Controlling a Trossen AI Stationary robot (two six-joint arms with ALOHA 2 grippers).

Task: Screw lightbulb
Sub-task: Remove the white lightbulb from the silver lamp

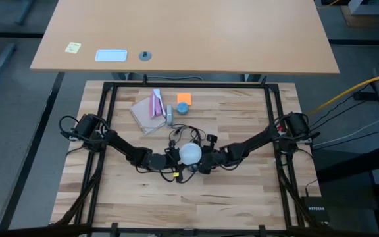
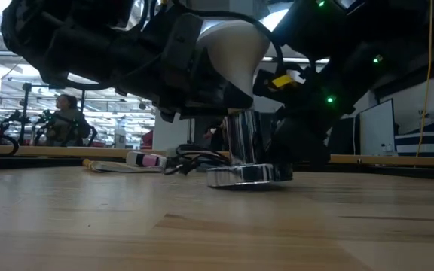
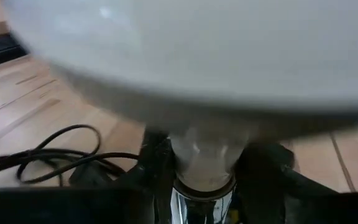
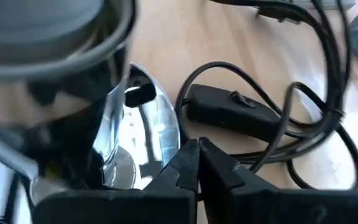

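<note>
I am gripping the frosted white globe lightbulb (image 1: 190, 154) upright in my left gripper (image 1: 174, 160), my right gripper (image 4: 197, 163) clenched empty beside the chrome socket (image 2: 249, 175).

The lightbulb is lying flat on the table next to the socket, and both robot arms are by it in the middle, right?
Not quite. The lightbulb isn't lying flat: the low view shows it upright, globe on top, its metal base pointing down into the shiny socket. The rest holds: in the high view both arms meet at the bulb in the middle of the table.
</note>
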